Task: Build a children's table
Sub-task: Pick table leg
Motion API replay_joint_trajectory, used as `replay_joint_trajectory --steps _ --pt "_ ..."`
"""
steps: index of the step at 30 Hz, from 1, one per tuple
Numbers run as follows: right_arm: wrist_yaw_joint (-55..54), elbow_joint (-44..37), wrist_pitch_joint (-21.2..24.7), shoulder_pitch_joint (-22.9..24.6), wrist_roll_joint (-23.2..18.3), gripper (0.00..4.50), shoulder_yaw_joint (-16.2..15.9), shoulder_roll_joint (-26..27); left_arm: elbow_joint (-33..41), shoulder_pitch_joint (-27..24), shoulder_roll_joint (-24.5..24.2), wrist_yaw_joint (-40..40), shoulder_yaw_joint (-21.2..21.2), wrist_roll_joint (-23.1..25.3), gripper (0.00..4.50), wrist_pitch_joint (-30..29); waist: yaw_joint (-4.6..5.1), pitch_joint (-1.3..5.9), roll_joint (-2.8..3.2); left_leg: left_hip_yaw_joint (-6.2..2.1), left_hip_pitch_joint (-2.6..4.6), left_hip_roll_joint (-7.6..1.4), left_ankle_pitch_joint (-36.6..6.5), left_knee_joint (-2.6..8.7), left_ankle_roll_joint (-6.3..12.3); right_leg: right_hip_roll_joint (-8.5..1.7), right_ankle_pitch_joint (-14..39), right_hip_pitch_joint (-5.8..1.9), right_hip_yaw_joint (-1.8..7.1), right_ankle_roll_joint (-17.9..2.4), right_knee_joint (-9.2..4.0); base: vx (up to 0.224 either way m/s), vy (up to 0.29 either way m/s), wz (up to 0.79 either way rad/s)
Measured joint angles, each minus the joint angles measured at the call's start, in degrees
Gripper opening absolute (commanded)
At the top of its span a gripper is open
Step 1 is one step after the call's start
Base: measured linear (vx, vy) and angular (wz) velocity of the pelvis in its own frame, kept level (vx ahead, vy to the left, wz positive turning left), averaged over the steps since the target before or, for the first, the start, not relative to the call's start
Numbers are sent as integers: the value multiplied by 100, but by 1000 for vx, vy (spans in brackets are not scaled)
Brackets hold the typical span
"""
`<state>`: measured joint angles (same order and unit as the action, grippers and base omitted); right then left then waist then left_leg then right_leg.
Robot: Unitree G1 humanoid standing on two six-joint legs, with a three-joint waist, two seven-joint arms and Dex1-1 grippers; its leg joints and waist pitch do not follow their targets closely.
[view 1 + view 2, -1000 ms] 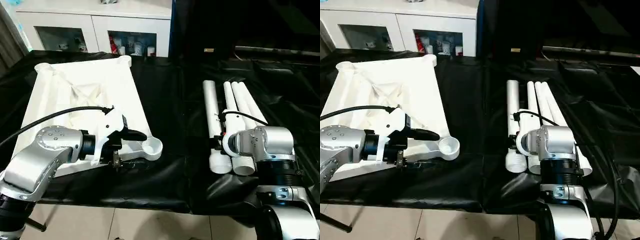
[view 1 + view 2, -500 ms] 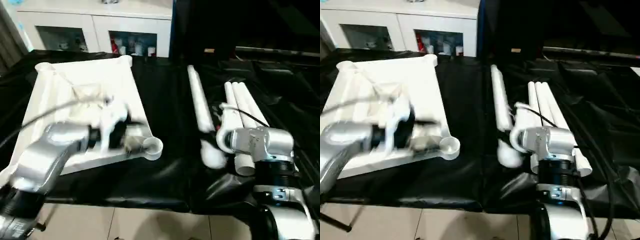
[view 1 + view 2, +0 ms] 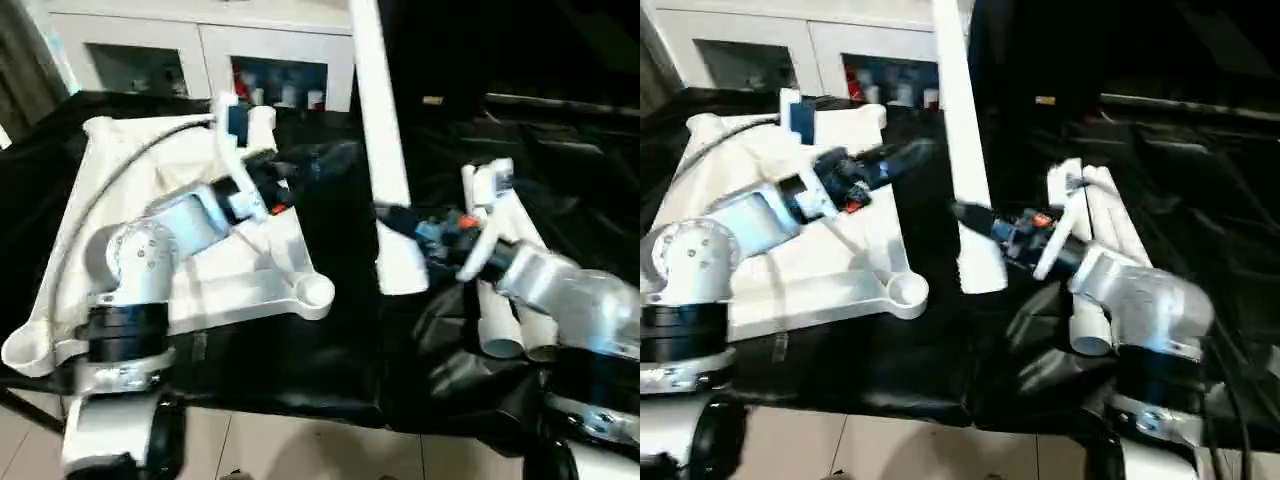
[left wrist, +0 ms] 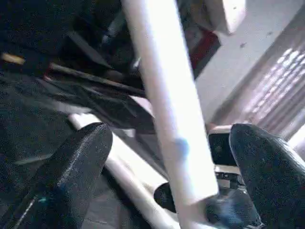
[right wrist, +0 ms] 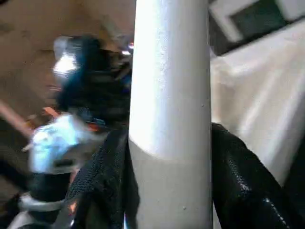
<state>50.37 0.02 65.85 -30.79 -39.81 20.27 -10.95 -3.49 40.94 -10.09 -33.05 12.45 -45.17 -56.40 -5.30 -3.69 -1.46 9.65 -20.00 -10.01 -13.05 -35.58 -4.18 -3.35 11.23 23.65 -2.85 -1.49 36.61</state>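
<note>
The right gripper (image 5: 167, 191) is clamped on a white leg (image 3: 378, 130) held upright between the tabletop (image 3: 180, 190) and the spare legs (image 3: 520, 320). The left gripper (image 4: 167, 157) reaches toward the leg with fingers (image 4: 76, 167) spread wide on either side of it. The tabletop lies underside up at the left end of the black-draped table (image 3: 340, 360); the spare legs lie near the right.
</note>
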Motion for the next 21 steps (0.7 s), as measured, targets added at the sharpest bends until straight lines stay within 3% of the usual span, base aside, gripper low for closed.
replay_joint_trajectory --steps 5,11,21 --pt "230 -224 94 311 -264 191 -189 -89 108 -3 284 311 143 -375 450 -365 -56 -2 -5 -5 -5 0 5 0 1 -2 -2 -1 -7 0 -3 0 0 0" --pt "249 -223 62 335 -293 191 -383 -153 235 -2 471 519 386 -851 450 -604 -72 -4 -7 -12 -10 -1 6 0 -1 -2 -2 -1 -16 1 -7 0 0 0" --pt "121 -235 -152 337 -251 191 -757 -159 445 -63 507 789 324 -899 450 -822 -116 -4 -8 -19 -27 -4 7 1 -2 -2 -3 -1 -28 3 -30 0 0 0"
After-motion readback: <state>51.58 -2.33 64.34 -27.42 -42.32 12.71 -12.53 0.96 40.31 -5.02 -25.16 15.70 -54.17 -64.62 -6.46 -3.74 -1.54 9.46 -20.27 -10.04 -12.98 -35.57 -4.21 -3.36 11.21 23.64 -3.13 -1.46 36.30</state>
